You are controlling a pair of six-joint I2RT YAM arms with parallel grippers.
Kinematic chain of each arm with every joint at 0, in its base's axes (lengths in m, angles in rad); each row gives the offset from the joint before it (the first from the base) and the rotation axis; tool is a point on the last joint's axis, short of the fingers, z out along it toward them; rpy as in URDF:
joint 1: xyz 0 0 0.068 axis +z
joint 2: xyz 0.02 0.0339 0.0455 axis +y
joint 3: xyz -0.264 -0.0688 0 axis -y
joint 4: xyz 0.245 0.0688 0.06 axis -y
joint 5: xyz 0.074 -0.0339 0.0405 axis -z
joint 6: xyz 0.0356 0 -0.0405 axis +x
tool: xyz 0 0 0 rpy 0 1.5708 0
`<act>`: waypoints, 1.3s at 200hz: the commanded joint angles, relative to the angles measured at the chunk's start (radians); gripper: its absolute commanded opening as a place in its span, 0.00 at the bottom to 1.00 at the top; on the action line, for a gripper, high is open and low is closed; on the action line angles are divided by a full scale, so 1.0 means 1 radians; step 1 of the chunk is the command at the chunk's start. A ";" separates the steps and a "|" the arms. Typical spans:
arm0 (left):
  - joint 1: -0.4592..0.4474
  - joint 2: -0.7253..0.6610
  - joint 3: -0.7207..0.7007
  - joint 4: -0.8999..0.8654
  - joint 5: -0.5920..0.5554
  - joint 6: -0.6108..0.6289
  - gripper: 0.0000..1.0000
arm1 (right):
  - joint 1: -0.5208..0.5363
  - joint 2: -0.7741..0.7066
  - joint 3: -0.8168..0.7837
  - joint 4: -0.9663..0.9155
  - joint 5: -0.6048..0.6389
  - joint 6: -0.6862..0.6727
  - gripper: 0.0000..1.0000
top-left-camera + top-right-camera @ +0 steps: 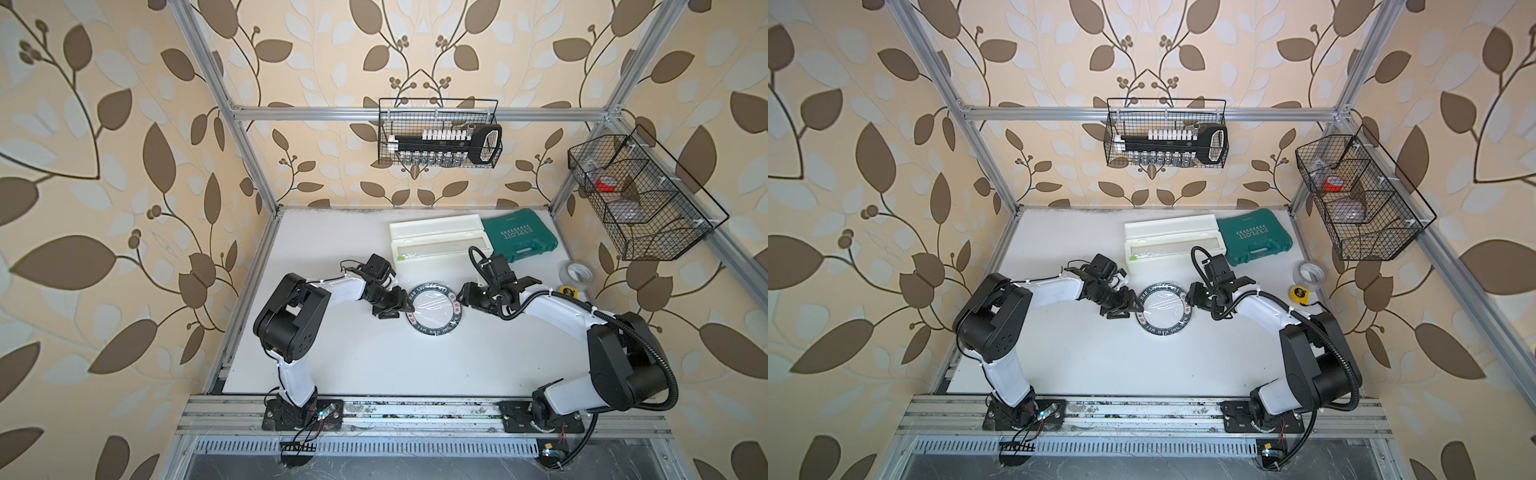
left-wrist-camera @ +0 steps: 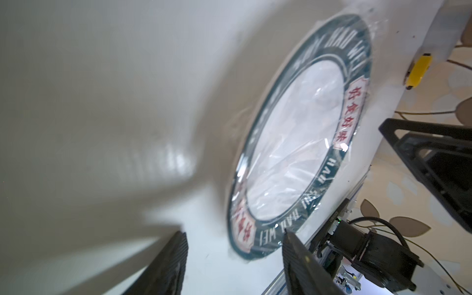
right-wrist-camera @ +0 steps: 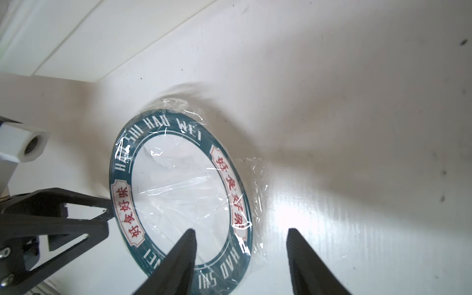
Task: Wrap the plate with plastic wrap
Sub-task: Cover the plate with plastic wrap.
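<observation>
Plate [image 1: 432, 331] lies flat near the middle of the white table [image 1: 332, 361], close to the white dispenser box [image 1: 436, 239], with plastic wrap [image 3: 178, 194] stretched crinkled over its face and spilling past the rim. Left gripper [image 2: 233, 232] and right gripper [image 3: 240, 229] flank it on opposite sides, both with jaws spread apart, grasping nothing

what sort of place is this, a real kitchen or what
Probably a robot test cell, not a kitchen: aluminium frame against wallpapered walls, left arm and right arm bolted to a rail, wire basket of tools hung on it.
</observation>
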 commanded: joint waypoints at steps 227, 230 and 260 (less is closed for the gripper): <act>-0.045 0.069 -0.007 0.140 0.084 -0.116 0.39 | 0.122 -0.051 -0.387 0.521 -0.317 0.616 0.11; -0.042 0.068 -0.011 0.139 0.082 -0.115 0.40 | 0.124 -0.047 -0.384 0.517 -0.313 0.613 0.12; 0.043 -0.001 -0.080 0.118 0.068 -0.113 0.54 | 0.122 -0.031 -0.372 0.449 -0.326 0.565 0.28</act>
